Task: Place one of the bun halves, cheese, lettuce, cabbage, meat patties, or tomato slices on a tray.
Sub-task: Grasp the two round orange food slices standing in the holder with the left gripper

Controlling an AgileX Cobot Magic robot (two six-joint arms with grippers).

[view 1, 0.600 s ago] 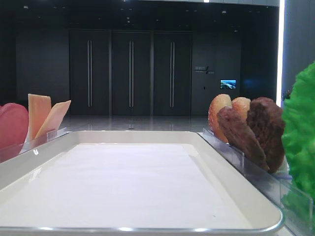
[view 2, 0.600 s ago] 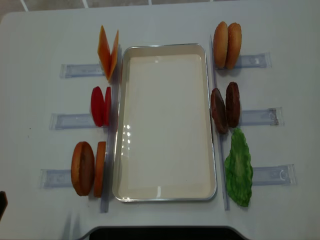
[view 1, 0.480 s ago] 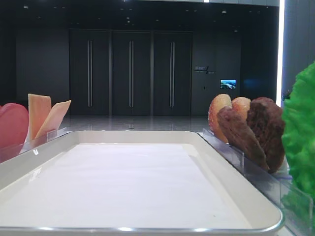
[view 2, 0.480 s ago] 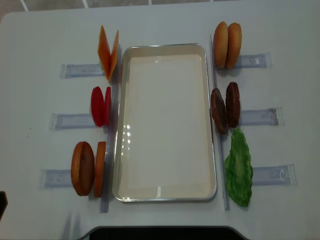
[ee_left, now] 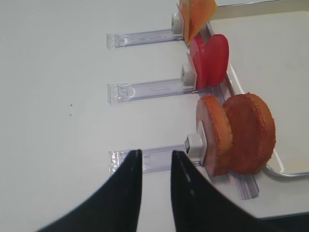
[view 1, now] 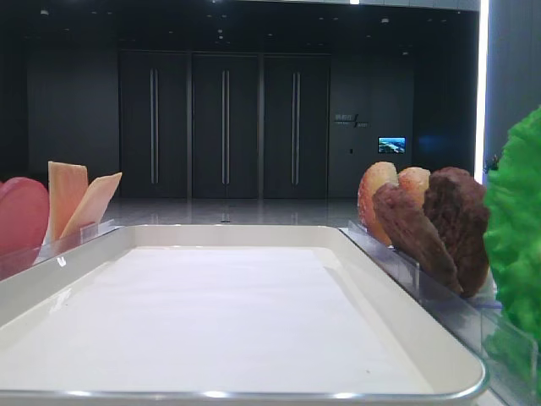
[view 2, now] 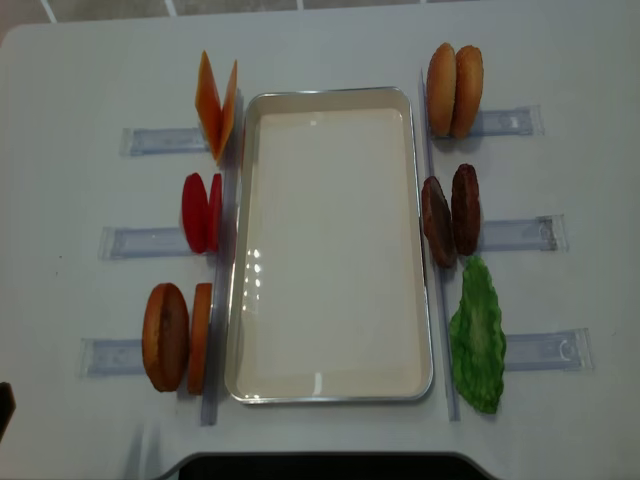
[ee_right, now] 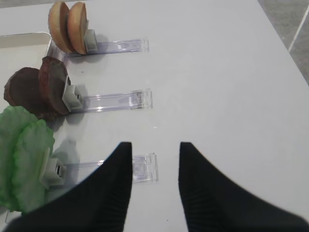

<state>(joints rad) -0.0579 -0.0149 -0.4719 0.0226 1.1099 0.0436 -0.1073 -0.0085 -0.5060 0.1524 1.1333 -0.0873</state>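
From my station I see the tray [view 2: 330, 245] lying along the middle of the white table [view 2: 80, 70], its paper liner bare. Down the table's left side three clear racks [view 2: 135, 241] hold food on edge against the tray's left rim: cheese [view 2: 216, 105] slices splayed in a V toward the far edge, tomato slices [view 2: 201, 212] at mid-length, and a pair of bun halves [view 2: 177, 336] toward the near edge. Along the tray's right rim stand a second pair of buns [view 2: 455, 89] toward the far edge, the meat patties [view 2: 451, 215] beside the middle, and the lettuce [view 2: 478, 336] toward the near right corner, each in its own rack. My left gripper [ee_left: 155, 169] hangs over bare table just outside the near-left rack, its two dark fingers [ee_left: 129, 186] standing apart with a clear gap between them, pinching nothing; the near buns sit just to its right in the wrist view, untouched. My right gripper [ee_right: 155, 162] hovers above the outer end of the lettuce rack, its fingers [ee_right: 116, 183] spread apart with the table showing between them, grasping nothing. In the top view only a dark sliver shows at the lower left edge.
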